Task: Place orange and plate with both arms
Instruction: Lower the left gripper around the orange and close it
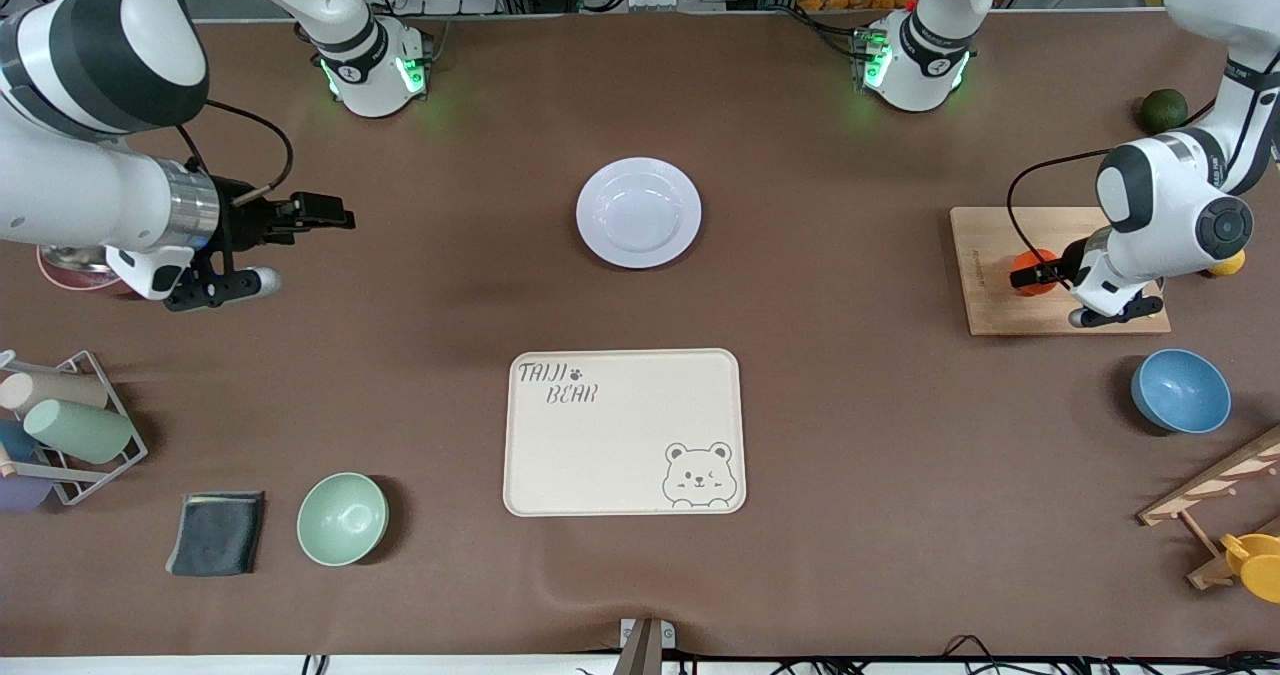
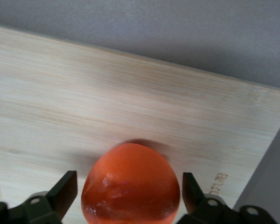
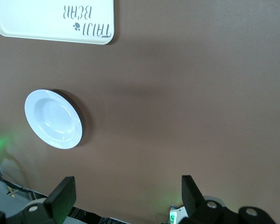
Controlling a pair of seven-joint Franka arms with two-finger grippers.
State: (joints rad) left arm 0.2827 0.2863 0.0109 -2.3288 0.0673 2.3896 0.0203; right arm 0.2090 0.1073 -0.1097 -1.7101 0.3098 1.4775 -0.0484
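The orange (image 1: 1033, 260) sits on a wooden cutting board (image 1: 1000, 300) toward the left arm's end of the table. My left gripper (image 1: 1032, 275) is down at the board, open, with one finger on each side of the orange (image 2: 130, 184) and a small gap on both sides; it shows in the left wrist view (image 2: 129, 191). The pale plate (image 1: 638, 212) lies empty mid-table, farther from the front camera than the bear tray; it also shows in the right wrist view (image 3: 52, 119). My right gripper (image 1: 335, 212) is open and empty over bare table toward the right arm's end (image 3: 128, 191).
The cream bear tray (image 1: 625, 430) lies nearer the front camera than the plate. A blue bowl (image 1: 1180, 390), a lemon (image 1: 1228, 263) and a dark green fruit (image 1: 1164, 110) are near the board. A mint bowl (image 1: 342, 518), dark cloth (image 1: 215, 532) and cup rack (image 1: 70, 425) are toward the right arm's end.
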